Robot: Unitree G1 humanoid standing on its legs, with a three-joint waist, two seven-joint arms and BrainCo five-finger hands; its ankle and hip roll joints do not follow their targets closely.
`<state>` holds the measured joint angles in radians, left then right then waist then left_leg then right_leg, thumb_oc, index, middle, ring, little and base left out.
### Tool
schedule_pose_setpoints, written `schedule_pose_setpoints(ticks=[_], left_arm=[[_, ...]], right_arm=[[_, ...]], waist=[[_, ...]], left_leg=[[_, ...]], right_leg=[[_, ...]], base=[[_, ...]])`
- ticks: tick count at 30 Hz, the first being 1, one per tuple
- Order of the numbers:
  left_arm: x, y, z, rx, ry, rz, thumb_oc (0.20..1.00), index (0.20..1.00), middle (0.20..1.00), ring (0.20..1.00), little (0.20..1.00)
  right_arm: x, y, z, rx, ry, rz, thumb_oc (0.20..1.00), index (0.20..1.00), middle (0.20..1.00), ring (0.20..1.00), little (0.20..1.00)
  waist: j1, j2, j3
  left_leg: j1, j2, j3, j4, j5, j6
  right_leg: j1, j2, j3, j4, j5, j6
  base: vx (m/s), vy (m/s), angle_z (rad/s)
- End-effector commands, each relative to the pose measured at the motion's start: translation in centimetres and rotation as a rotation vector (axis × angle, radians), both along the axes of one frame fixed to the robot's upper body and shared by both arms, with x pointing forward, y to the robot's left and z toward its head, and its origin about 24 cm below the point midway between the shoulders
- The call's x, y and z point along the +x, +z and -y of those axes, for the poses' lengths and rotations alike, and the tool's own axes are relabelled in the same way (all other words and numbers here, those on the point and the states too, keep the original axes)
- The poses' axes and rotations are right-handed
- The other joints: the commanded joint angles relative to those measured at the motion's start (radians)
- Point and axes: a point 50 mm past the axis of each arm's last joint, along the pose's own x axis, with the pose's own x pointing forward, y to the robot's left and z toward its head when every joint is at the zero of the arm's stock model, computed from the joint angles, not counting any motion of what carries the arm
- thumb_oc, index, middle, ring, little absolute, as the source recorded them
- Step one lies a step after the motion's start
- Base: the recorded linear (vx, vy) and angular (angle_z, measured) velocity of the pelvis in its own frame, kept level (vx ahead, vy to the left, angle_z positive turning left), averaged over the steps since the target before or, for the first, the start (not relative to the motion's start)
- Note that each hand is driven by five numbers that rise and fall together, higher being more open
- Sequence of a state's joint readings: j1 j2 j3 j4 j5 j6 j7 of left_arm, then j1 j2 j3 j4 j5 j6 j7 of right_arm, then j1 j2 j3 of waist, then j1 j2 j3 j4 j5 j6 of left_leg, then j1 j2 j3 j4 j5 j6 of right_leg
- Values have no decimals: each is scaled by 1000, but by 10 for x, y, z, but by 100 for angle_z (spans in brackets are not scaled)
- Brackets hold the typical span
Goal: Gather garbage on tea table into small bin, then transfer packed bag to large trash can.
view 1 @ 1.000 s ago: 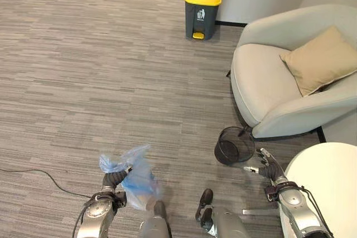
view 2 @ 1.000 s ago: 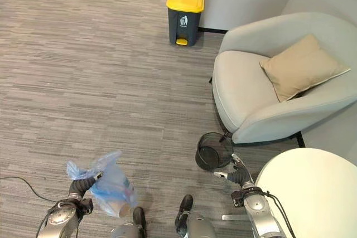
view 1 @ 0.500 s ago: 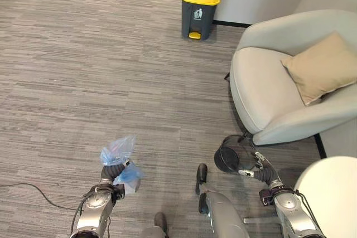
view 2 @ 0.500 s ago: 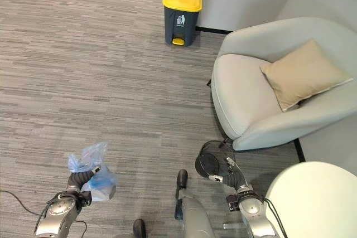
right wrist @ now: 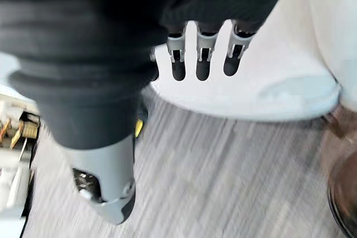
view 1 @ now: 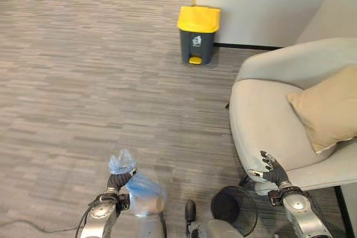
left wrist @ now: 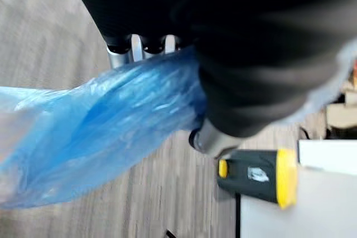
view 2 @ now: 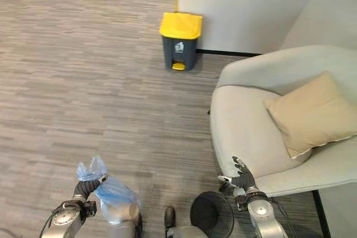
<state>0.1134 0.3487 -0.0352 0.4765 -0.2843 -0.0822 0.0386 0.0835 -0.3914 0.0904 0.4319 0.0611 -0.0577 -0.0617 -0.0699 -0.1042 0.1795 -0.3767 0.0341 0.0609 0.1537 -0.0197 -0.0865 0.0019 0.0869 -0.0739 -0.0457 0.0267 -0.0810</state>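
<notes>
In the left eye view, the left hand (view 1: 116, 182) has its fingers curled round the gathered neck of the blue plastic bag (view 1: 140, 192), which hangs beside it above the grey carpet floor (view 1: 83, 82). The right hand (view 1: 270, 171) is held over the front edge of the light armchair (view 1: 262, 121), fingers loosely spread and holding nothing. The empty black mesh bin (view 1: 234, 210) stands on the floor just below the armchair. Compared with a second ago, the whole picture has shifted: the large trash can (view 1: 198, 34) with the yellow lid now sits lower in the view and looks nearer, and the table has left the view, so the camera has moved forward.

In the right eye view, a tan cushion (view 2: 312, 115) lies on the armchair seat.

In the left wrist view, the blue plastic bag passes between the fingers (left wrist: 139, 45) and the thumb, and the large trash can shows beyond.

In the right wrist view, the fingers (right wrist: 202, 59) are straight and empty.

The gathering seems finished; the carrying is under way, with the can still well apart.
</notes>
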Motion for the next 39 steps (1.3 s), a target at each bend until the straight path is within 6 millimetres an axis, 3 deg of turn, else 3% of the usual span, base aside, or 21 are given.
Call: schedule_pose_setpoints(ticks=[1,4,9,10,13,15,17,20,21,25,27,28,30,31,32,33,35,36,37,38,39], left_arm=[[15,26,-11,75,-26,129,200,200,200,200,200],[16,27,-11,79,-21,132,200,200,200,200,200],[16,27,-12,101,-52,118,200,200,200,200,200],[18,31,-15,114,-47,129,200,200,200,200,200],[20,35,-18,118,-30,149,200,200,200,200,200],[22,38,-18,117,-20,164,200,200,200,200,200],[23,38,-17,109,-19,169,200,200,200,200,200],[25,38,-18,108,-11,171,200,200,200,200,200],[26,38,-17,101,-10,173,200,200,200,200,200],[28,37,-14,99,-24,172,200,200,200,200,200],[24,33,-10,97,-51,150,200,200,200,200,200],[24,33,-10,98,-51,150,200,200,200,200,200],[17,27,-10,92,-55,121,200,200,200,200,200],[17,27,-10,93,-55,121,200,200,200,200,200],[14,26,-9,82,-61,115,200,200,200,200,200],[14,26,-9,77,-54,116,200,200,200,200,200],[14,26,-9,74,-49,116,200,200,200,200,200],[16,25,-7,64,-47,116,200,200,200,200,200],[16,25,-7,64,-47,116,200,200,200,200,200],[15,23,-7,62,-49,109,200,200,200,200,200],[15,24,-7,66,-51,110,200,200,200,200,200]], right_arm=[[5,13,6,-8,-10,79,1000,1000,1000,1000,1000],[3,10,5,-13,-13,63,1000,1000,1000,1000,1000],[5,6,-4,22,-4,58,1000,1000,1000,1000,1000],[13,10,-12,36,22,77,1000,1000,1000,1000,1000],[19,13,-16,41,33,99,1000,1000,1000,1000,1000],[24,16,-20,47,45,111,1000,1000,1000,1000,1000],[26,17,-20,46,50,112,1000,1000,1000,1000,1000],[28,18,-21,47,53,113,1000,1000,1000,1000,1000],[28,18,-20,45,57,109,1000,1000,1000,1000,1000],[22,14,-17,40,46,90,1000,1000,1000,1000,1000],[10,8,-10,40,18,62,1000,1000,1000,1000,1000],[10,8,-10,40,18,63,1000,1000,1000,1000,1000],[3,5,-4,36,-3,46,1000,1000,1000,1000,1000],[3,5,-4,36,-3,46,1000,1000,1000,1000,1000],[1,7,1,29,-11,51,1000,1000,1000,1000,1000],[1,8,3,24,-17,52,1000,1000,1000,1000,1000],[1,8,5,22,-24,50,1000,1000,1000,1000,1000],[1,8,8,15,-33,48,1000,1000,1000,1000,1000],[1,8,8,15,-33,48,1000,1000,1000,1000,1000],[2,8,10,14,-44,49,1000,1000,1000,1000,1000],[2,9,11,10,-45,51,1000,1000,1000,1000,1000]], waist=[[27,15,32],[46,22,30],[48,-2,-23],[51,-13,-16],[56,-7,-8],[59,3,3],[46,14,19],[33,13,40],[24,9,48],[1,12,52],[-17,23,25],[-19,20,23],[-37,43,-4],[-38,43,-4],[-41,46,-8],[-41,47,-6],[-45,40,-12],[-38,25,-3],[-38,25,-3],[-27,10,1],[-25,8,2]], left_leg=[[70,-6,5,3,71,10],[41,3,-15,-38,106,1],[96,-23,14,16,25,54],[133,-54,24,27,-25,97],[157,-60,33,20,-40,116],[200,-59,42,-2,-56,126],[251,-69,32,-30,-73,126],[311,-90,28,-44,-108,126],[352,-105,19,-52,-135,122],[417,-120,-16,-57,-178,106],[482,-113,-48,-68,-218,86],[479,-116,-50,-69,-214,87],[489,-70,-46,-10,-156,31],[488,-70,-47,-10,-156,31],[441,-49,-39,138,-82,-4],[421,-36,-29,203,-63,-11],[400,-28,-16,240,-35,-10],[329,-14,17,296,-62,17],[329,-13,17,298,-63,17],[275,-9,46,246,-123,47],[260,-9,47,209,-134,49]], right_leg=[[-22,-118,-17,73,-110,136],[27,-112,14,78,-146,135],[73,-185,57,176,-187,179],[7,-205,85,345,-109,201],[-56,-210,81,429,-46,212],[-135,-211,44,465,-37,200],[-202,-183,15,428,-72,188],[-250,-181,-53,309,-55,194],[-283,-183,-90,213,-25,207],[-319,-182,-107,147,11,220],[-286,-176,-82,156,10,196],[-288,-179,-82,154,13,196],[-250,-170,-117,157,-4,173],[-251,-170,-117,157,-3,173],[-212,-153,-115,145,-21,150],[-189,-141,-110,141,-35,138],[-176,-141,-109,136,-47,127],[-141,-144,-95,131,-73,118],[-141,-144,-95,132,-73,118],[-107,-155,-82,124,-88,127],[-102,-158,-80,126,-97,131]], base=[[283,87,-60],[379,181,-44],[515,333,-40],[327,270,1],[204,178,-11],[219,151,7],[302,115,-4],[329,48,-6],[344,-1,21],[444,-51,34],[497,-124,56],[419,-148,85],[390,-167,90],[346,-189,53],[326,-176,27],[318,-175,32],[235,-104,14],[265,-109,-12],[346,-85,-32],[269,-17,-32],[332,-5,-30]])
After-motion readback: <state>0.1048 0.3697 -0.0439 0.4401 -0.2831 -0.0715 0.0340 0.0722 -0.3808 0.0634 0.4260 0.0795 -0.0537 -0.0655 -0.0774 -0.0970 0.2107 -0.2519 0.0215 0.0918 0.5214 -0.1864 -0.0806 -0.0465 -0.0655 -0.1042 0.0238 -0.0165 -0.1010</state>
